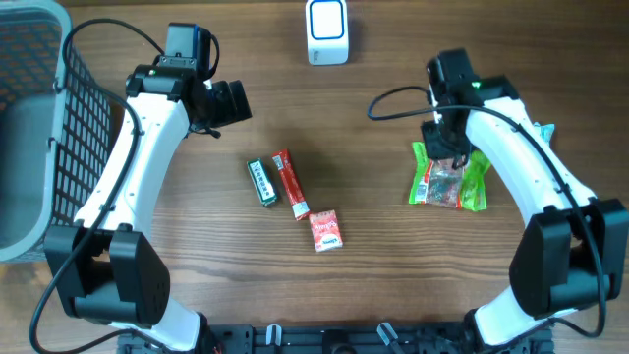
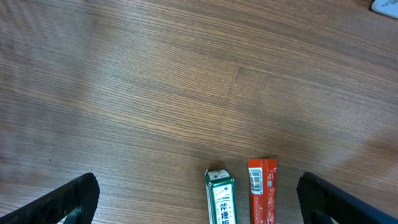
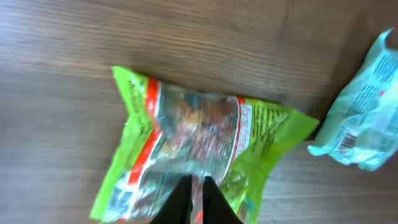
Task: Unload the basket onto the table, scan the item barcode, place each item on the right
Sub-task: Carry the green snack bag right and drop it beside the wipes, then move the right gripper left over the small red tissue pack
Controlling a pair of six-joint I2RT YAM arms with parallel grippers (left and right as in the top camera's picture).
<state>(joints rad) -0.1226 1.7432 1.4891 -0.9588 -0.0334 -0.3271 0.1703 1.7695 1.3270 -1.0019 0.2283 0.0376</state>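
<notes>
A green snack bag (image 1: 472, 182) with a clear window lies on the wooden table at the right; the right wrist view shows this bag (image 3: 186, 130) with a barcode near its lower left edge. My right gripper (image 1: 447, 147) is down on its upper part, its fingers (image 3: 195, 182) pinched together on the clear film. A white barcode scanner (image 1: 326, 31) stands at the back centre. My left gripper (image 1: 231, 101) hovers wide open and empty (image 2: 196, 190), just behind a green box (image 2: 221, 200) and a red stick pack (image 2: 262, 193).
The green box (image 1: 261, 182), the red stick pack (image 1: 289, 184) and a small red packet (image 1: 325, 230) lie mid-table. A teal packet (image 1: 543, 131) (image 3: 364, 130) sits right of the bag. A grey mesh basket (image 1: 59, 147) fills the left edge.
</notes>
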